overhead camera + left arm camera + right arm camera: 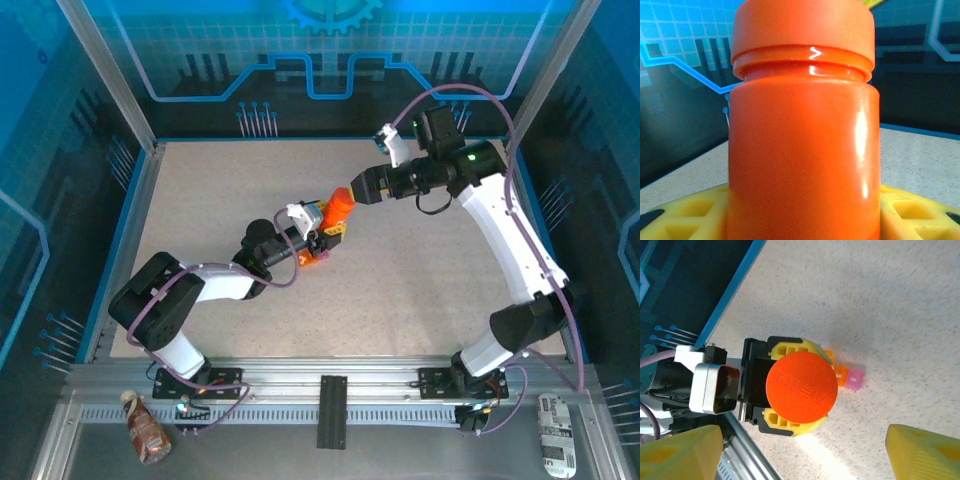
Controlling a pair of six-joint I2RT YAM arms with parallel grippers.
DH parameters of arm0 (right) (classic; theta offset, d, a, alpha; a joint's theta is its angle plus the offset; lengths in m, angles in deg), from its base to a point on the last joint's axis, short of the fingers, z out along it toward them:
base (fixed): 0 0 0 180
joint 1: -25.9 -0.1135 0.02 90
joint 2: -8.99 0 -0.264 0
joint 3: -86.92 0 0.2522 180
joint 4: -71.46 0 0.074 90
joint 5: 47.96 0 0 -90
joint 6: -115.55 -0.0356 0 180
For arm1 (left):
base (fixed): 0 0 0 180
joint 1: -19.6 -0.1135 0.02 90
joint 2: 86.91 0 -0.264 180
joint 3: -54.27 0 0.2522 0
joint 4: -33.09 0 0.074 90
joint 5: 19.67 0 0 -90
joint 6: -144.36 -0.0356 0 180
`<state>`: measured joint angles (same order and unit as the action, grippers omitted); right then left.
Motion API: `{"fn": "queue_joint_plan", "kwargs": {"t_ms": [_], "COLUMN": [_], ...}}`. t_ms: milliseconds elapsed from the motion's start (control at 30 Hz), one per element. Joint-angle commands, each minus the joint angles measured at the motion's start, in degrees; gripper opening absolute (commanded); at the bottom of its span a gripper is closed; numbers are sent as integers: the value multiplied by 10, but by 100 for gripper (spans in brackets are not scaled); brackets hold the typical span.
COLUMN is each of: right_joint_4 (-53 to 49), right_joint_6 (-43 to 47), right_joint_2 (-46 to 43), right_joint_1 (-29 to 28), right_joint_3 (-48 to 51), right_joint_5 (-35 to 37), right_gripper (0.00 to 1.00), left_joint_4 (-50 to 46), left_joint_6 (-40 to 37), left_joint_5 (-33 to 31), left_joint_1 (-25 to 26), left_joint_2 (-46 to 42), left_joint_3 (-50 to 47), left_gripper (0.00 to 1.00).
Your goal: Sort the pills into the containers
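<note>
Jaws of the left gripper point(322, 236) clamp the orange bottle point(338, 208) upright (cap point(801, 393) on) near mid-table. Containers point(847, 376), orange with a pink end, lie on the table point(420, 290) just beside that gripper. Right gripper point(356, 189) hangs wide open close to the cap, holding nothing.

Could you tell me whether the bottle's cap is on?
On: the cap sits over the bottle neck, covering its top.

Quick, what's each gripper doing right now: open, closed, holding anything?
Left gripper: closed on the upright orange plastic bottle with an orange cap.
Right gripper: open, holding nothing.
</note>
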<state>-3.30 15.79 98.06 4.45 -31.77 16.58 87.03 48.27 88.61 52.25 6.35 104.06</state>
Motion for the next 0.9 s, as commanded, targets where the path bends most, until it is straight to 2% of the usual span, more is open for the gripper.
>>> {"fn": "queue_joint_plan", "kwargs": {"t_ms": [0,133,400,867], "right_joint_4": [3,3,-13,-32], "right_joint_6": [51,125,163,165], "right_joint_2": [-22,-27,3,59], "right_joint_1": [-1,-12,-25,-40], "right_joint_3": [5,2,-28,-60], "right_joint_5": [28,17,7,-14], "right_gripper": [83,82,86,85], "left_joint_4": [34,36,65,56], "left_joint_6": [41,82,167,179], "left_joint_5": [51,93,153,172], "left_joint_1": [3,2,-9,-14], "left_joint_2": [-2,-1,16,15], "left_joint_3": [27,37,47,50], "left_gripper": [0,0,0,0]}}
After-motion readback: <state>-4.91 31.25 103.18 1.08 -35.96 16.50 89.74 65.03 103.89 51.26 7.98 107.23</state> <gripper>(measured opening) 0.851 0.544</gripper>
